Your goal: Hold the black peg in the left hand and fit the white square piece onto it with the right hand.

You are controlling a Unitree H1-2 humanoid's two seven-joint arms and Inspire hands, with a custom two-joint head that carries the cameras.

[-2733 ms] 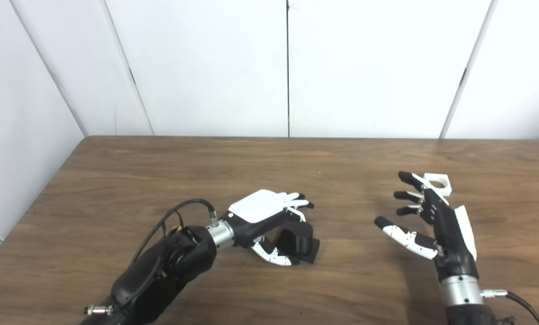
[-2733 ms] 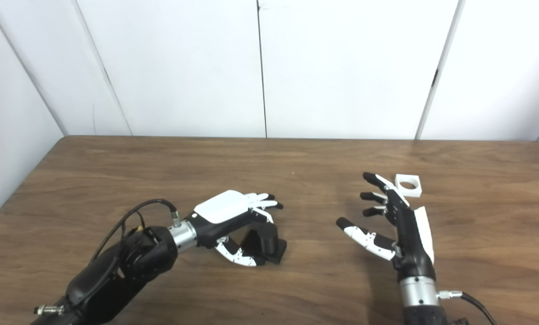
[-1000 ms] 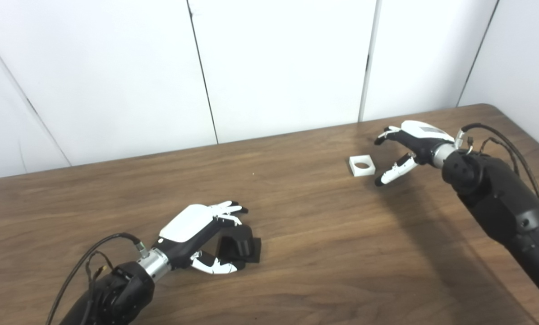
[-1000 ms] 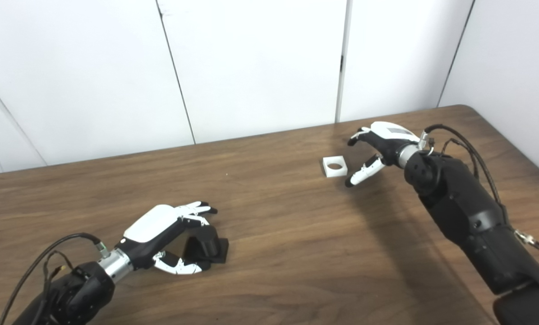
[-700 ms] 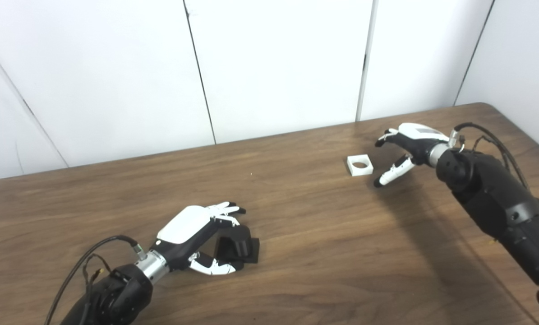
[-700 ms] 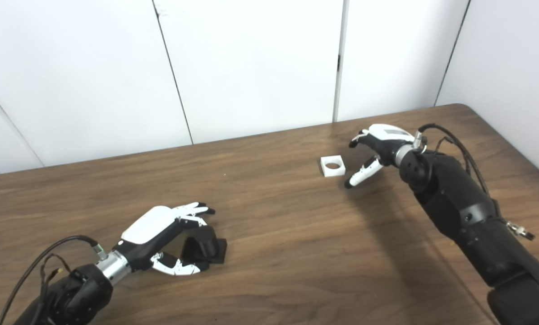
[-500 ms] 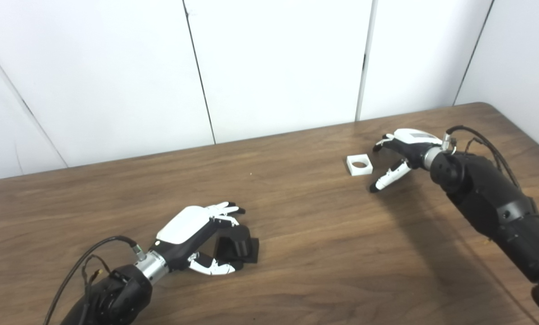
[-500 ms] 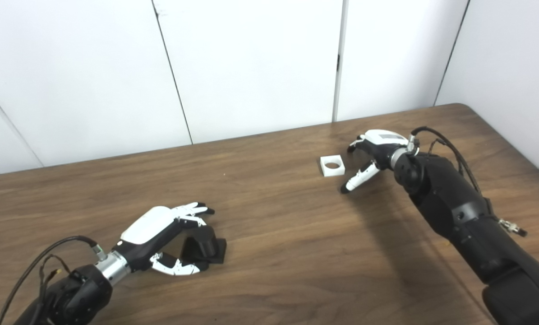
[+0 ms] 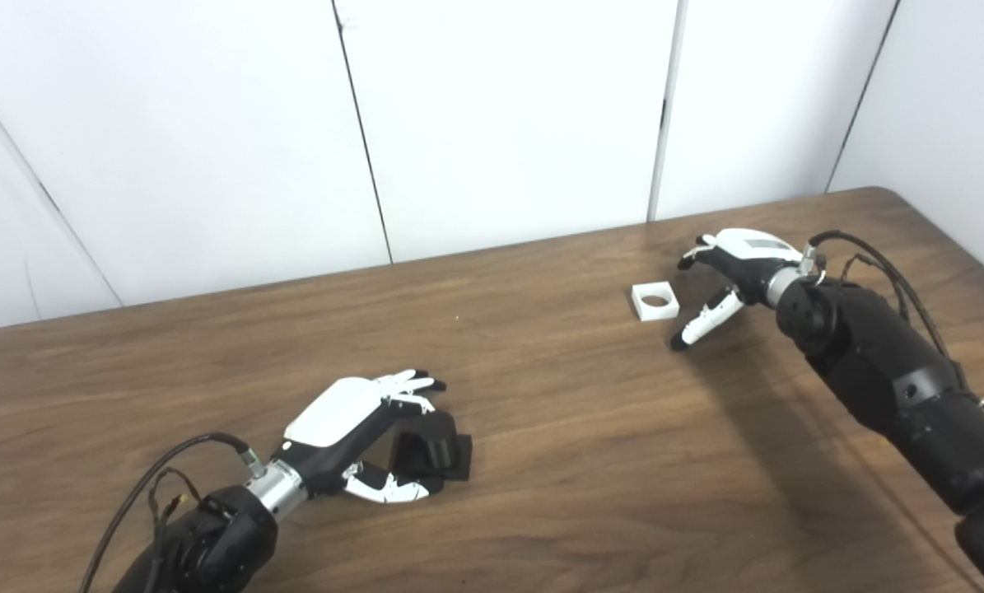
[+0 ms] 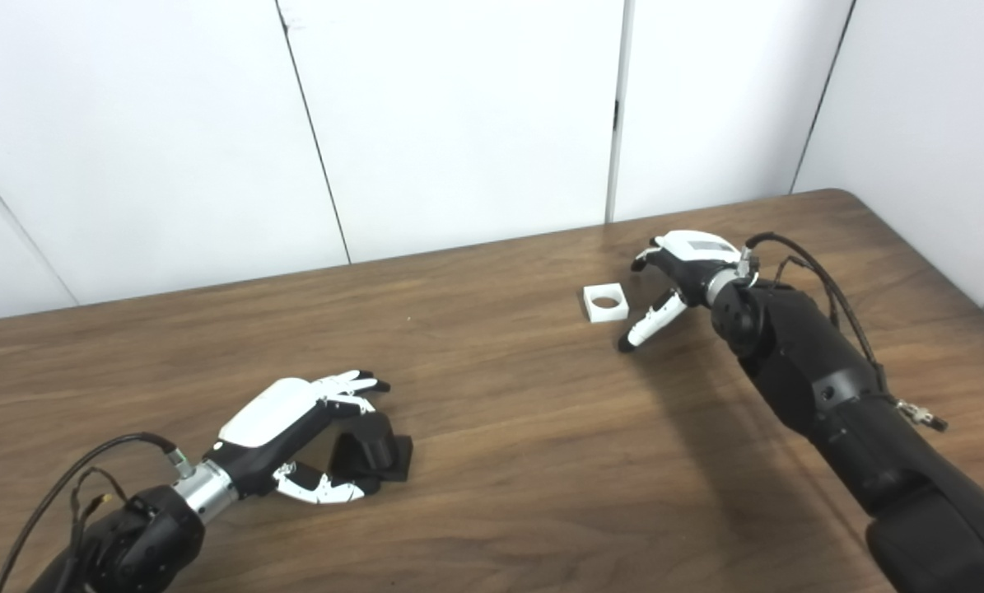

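Reaching for both parts, neither lifted.

White square piece (image 9: 655, 301) flat on table (image 9: 590, 461), just left of right hand (image 9: 726, 268), fingers spread, holding nothing. Black peg (image 9: 434, 445) on table, cupped loosely by left hand (image 9: 360, 412), not clamped. Risk: shallow pinch nudging the low piece away, or peg tipping as fingers close.

Bright, even overhead light; soft shadows under both arms on the bench (image 9: 590, 428); slightly soft focus throughout.
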